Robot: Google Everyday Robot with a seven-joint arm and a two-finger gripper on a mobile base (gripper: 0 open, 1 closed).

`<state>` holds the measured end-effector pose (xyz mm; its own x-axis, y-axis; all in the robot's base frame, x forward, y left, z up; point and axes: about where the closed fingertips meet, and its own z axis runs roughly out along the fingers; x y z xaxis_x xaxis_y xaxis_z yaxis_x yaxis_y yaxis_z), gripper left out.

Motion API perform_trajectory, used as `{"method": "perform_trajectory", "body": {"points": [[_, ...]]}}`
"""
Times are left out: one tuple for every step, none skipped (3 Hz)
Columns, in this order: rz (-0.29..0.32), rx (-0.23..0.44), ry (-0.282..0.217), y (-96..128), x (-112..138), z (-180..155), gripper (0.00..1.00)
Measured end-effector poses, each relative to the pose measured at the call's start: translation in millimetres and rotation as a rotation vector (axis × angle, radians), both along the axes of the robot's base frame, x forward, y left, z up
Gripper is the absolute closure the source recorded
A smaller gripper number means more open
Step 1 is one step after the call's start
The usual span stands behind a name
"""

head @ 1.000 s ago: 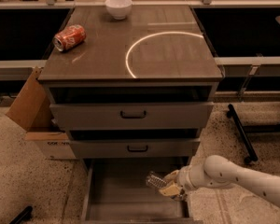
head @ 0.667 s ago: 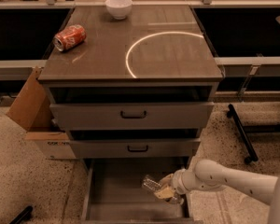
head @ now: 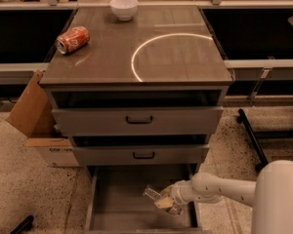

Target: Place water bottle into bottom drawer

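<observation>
A speckled floor [head: 19,194] is spreading under a grey cabinet [head: 185,65]; a cardboard box [head: 31,111] is leaning beside it, and dark shelving [head: 19,35], perhaps, is running behind. The gripper [head: 167,203] is hanging over the bottom drawer [head: 119,194].

Mostly covered by the white two-finger gripper [head: 167,203] clamped on it above the right side of the pulled-out grey metal bottom drawer [head: 119,199]: small clear crinkled plastic water bottle [head: 151,193], cap and label impossible to make out. Front of drawer cropped by lower edge. White robot arm [head: 224,188] cut off at right corner. Lettering on brown cardboard box [head: 31,113] too small to read.
</observation>
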<state>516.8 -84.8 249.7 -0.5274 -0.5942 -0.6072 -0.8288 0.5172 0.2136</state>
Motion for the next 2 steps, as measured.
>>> {"method": "perform_trajectory", "body": {"points": [[-0.032, 0.029, 0.01, 10, 11, -28, 0.84], [-0.043, 0.047, 0.026, 19, 20, -48, 0.61]]}}
